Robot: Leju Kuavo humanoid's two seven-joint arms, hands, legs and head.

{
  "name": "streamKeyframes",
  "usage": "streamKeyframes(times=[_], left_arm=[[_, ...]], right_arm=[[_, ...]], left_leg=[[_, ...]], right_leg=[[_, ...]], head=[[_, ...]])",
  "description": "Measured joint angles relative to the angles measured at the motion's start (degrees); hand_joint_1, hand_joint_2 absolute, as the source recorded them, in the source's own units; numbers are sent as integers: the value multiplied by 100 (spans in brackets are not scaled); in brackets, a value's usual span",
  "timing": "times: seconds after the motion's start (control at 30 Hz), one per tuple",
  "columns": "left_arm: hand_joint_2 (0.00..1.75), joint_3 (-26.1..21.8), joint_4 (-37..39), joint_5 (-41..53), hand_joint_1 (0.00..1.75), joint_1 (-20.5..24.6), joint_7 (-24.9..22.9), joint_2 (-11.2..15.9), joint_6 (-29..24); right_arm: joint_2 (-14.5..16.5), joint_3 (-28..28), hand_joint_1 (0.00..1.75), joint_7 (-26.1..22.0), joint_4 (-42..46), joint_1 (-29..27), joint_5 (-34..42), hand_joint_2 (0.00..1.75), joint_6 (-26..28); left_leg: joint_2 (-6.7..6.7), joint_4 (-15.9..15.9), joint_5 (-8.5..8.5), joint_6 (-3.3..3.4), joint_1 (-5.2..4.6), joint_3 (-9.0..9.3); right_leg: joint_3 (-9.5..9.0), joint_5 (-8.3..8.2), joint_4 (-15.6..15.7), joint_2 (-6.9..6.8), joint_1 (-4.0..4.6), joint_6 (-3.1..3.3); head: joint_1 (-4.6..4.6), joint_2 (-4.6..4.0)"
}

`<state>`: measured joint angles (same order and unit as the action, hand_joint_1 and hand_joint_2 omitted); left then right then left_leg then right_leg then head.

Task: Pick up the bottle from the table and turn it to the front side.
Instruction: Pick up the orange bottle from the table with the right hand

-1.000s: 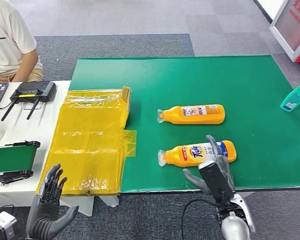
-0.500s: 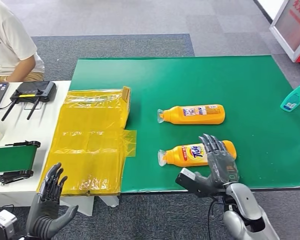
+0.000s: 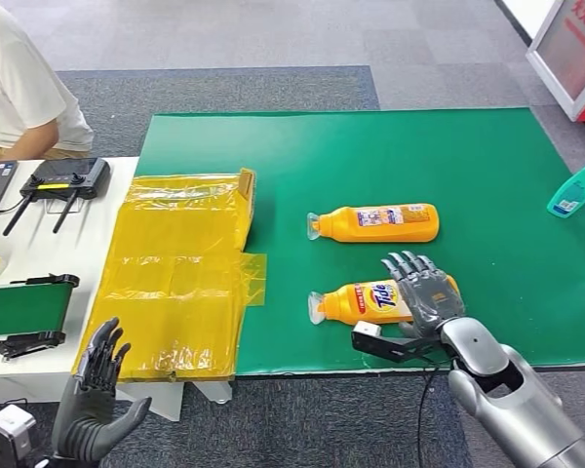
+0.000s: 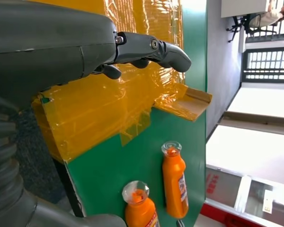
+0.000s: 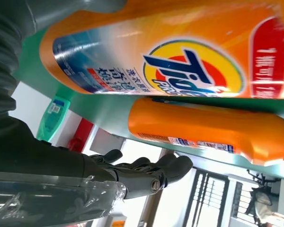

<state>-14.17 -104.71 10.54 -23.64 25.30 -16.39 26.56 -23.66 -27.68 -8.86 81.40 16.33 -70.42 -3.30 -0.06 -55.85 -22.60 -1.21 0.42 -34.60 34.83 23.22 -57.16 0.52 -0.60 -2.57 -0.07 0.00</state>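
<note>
Where green mat point(image 3: 495, 175) spreads: two orange bottles point(image 3: 377, 223), one teal bottle point(image 3: 575, 188).

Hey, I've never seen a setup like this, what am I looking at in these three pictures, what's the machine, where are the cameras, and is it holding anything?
This is a humanoid robot with two silver arms ending in many-fingered hands. The wide picture is from its head, looking down at a green table. The other two come from cameras at each wrist and are turned sideways.

On the table lie two orange bottles: the near bottle, with a Tide label, and the far bottle. A yellow plastic sheet lies to the left, and a teal bottle at the far right edge.

The right hand is spread over the near bottle's base end, fingers apart, not gripping it yet. The left hand hangs open below the table edge. A person sits at top left.
</note>
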Motion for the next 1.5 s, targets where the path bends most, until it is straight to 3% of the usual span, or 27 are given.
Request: streamKeyframes(times=[0.23,0.47,0.67,0.97,1.0,1.1,1.13,1.5], left_arm=[[175,107,160,-92,0,-5,39,156,-74],[175,253,274,-182,0,-2,71,323,-173],[175,434,376,-314,0,8,88,514,-313],[175,572,449,-414,0,41,88,661,-407],[175,618,469,-435,0,52,88,702,-426],[175,747,531,-502,0,79,87,817,-499],[175,761,540,-510,0,81,87,832,-517],[175,855,574,-564,0,81,53,902,-570]], right_arm=[[-375,-649,0,-90,-554,759,228,175,-316],[-550,-1216,0,-94,-1072,1336,445,175,-568],[-698,-1632,0,-245,-1424,1678,1303,175,-1151],[-797,-2017,0,-294,-1602,1936,1735,175,-1362],[-806,-2125,28,-291,-1643,1999,1836,175,-1386],[-827,-2421,155,-260,-1763,2163,2128,175,-1395],[-830,-2454,171,-247,-1778,2175,2177,175,-1368],[-835,-2574,175,-57,-1817,2142,2487,175,-918]], left_leg=[[0,0,3,2,-3,-1],[0,0,4,4,-3,-1],[-1,0,5,4,-5,-1],[0,0,5,5,-6,0],[0,0,5,5,-6,0],[0,0,5,5,-5,2],[0,0,5,5,-5,2],[0,0,7,4,-5,5]], right_leg=[[0,-3,0,0,-3,-4],[1,-3,0,0,-3,-4],[1,-3,0,-1,-5,-4],[0,-3,0,-1,-6,-4],[0,-3,0,-1,-6,-4],[0,-4,0,0,-6,-4],[0,-4,0,0,-6,-4],[-2,-6,0,0,-6,-4]], head=[[0,0],[1,0],[0,0],[0,0],[0,0],[0,0],[0,0],[0,0]])
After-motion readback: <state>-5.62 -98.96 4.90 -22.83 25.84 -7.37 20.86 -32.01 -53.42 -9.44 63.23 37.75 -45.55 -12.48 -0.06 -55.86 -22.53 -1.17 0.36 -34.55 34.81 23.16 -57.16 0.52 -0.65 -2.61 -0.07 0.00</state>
